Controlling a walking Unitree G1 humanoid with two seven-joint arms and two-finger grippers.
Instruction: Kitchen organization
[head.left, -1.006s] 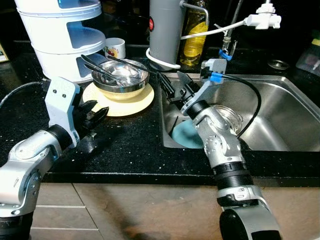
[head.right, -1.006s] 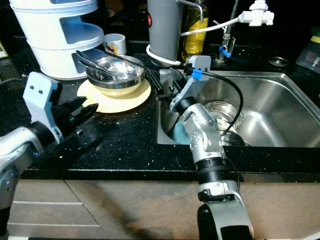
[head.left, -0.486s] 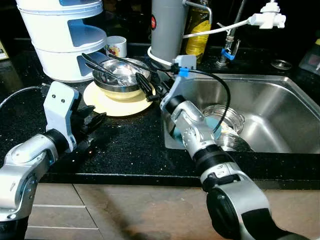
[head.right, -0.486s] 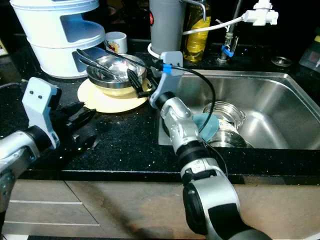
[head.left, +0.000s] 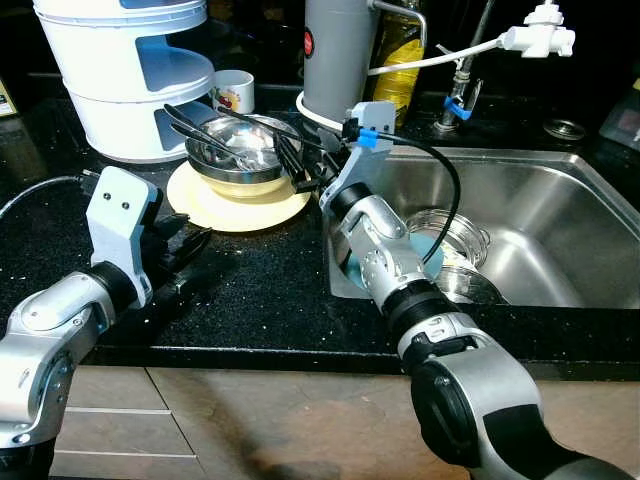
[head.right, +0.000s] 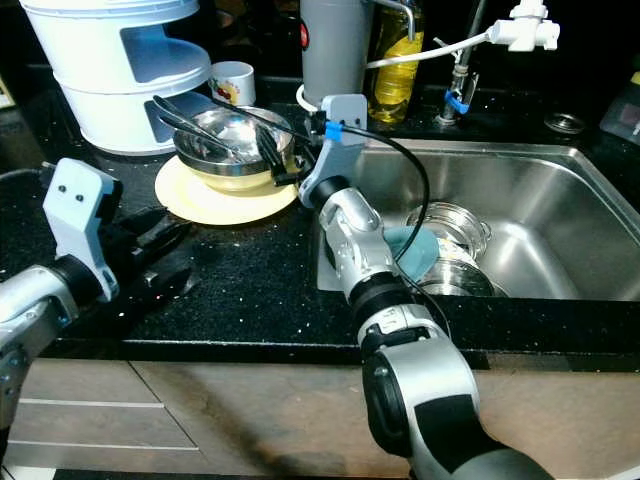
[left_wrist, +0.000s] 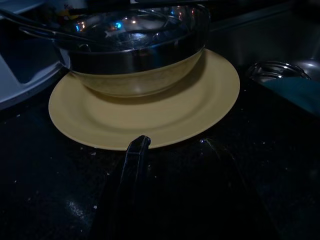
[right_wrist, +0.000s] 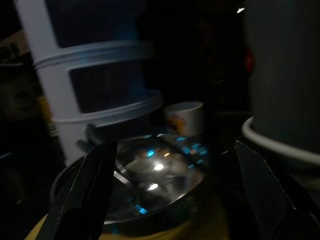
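Note:
A steel bowl (head.left: 243, 150) with black utensils (head.left: 200, 128) lying in it sits on a yellow plate (head.left: 238, 205) on the black counter. My right gripper (head.left: 300, 172) is at the bowl's right rim, open. In the right wrist view its fingers (right_wrist: 87, 192) stand wide apart, with the bowl (right_wrist: 145, 185) between and ahead of them. My left gripper (head.left: 188, 258) rests low over the counter, in front and to the left of the plate. It is open and empty. The left wrist view looks at the plate (left_wrist: 165, 107) and bowl (left_wrist: 135, 55) from just short of the plate's edge.
A white tiered container (head.left: 130, 70), a small mug (head.left: 232, 92), a grey cylinder (head.left: 340, 50) and an oil bottle (head.left: 400, 60) stand behind the bowl. The steel sink (head.left: 565, 225) on the right holds a teal plate (head.left: 428, 258) and metal pots (head.left: 455, 235). A faucet (head.left: 455, 90) stands behind it.
My right gripper swung left from over the sink's left edge to the bowl's right rim. The left arm has barely moved.

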